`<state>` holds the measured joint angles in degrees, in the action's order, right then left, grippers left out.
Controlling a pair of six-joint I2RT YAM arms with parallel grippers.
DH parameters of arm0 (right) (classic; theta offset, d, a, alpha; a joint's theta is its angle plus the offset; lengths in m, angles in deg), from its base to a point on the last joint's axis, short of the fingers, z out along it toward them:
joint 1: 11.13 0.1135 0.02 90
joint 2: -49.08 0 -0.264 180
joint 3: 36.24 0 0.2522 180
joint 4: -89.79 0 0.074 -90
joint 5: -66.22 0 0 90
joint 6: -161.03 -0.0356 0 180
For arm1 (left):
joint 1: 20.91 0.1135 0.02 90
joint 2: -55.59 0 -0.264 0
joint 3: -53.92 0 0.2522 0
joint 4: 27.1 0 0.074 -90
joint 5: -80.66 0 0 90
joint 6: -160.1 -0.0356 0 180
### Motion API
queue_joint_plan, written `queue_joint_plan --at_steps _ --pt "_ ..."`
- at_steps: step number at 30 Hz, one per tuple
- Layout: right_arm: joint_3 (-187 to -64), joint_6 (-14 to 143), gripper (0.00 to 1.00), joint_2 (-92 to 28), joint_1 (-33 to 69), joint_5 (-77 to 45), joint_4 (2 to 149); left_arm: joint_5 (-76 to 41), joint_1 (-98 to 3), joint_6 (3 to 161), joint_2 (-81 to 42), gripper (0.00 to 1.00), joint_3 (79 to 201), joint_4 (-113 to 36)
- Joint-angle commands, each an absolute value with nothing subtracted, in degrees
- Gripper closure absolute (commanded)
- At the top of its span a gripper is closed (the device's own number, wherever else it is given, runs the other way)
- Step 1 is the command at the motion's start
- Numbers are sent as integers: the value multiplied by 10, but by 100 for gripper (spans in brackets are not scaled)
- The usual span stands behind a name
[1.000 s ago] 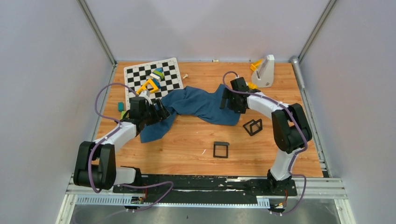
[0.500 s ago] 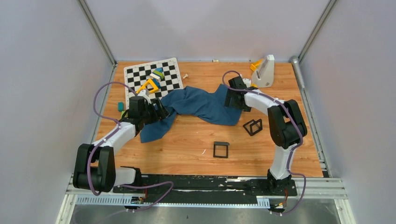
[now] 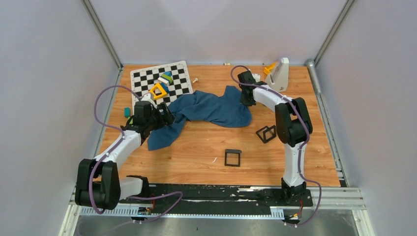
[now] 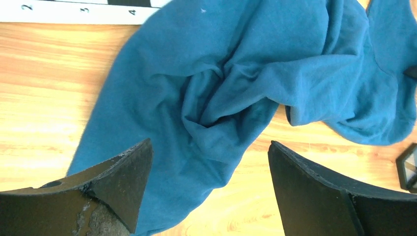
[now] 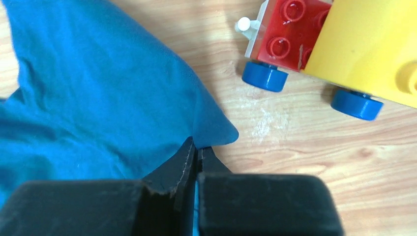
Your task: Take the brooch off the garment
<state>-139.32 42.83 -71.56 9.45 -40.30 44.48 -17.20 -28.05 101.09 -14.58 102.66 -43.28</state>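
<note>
The garment [image 3: 211, 110] is a crumpled teal-blue cloth lying across the middle of the wooden table. My right gripper [image 3: 244, 101] is at its far right corner; in the right wrist view the gripper [image 5: 197, 147] is shut, with the edge of the garment [image 5: 88, 88] pinched between its fingers. My left gripper [image 3: 164, 115] hovers over the cloth's near left part. In the left wrist view it [image 4: 209, 145] stands wide open above the garment [image 4: 221, 73], holding nothing. A tiny pale speck [image 4: 203, 10] sits on the cloth; I cannot tell whether it is the brooch.
A chequered board [image 3: 182, 83] with coloured blocks [image 3: 160, 88] lies at the back left. Two black square frames [image 3: 232, 157] [image 3: 266, 133] sit near the front. A yellow and red toy car [image 5: 344, 39] and a white stand [image 3: 280, 73] are behind the right gripper.
My right gripper has moved toward the back of the table and shut on the cloth's right corner, drawing that end back. The left arm has shifted only slightly.
</note>
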Motion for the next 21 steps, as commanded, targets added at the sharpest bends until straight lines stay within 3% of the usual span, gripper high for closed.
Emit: queue_joint_plan --at_steps 1,14,21 --pt "-1405 465 100 -630 112 -433 436 -104 -278 998 -124 5 1082 -492" --pt "-1249 465 100 -320 106 -442 473 -107 -275 973 -273 6 1256 -560" --pt "-1228 463 100 -284 102 -434 480 -143 -274 953 -395 22 1304 -583"
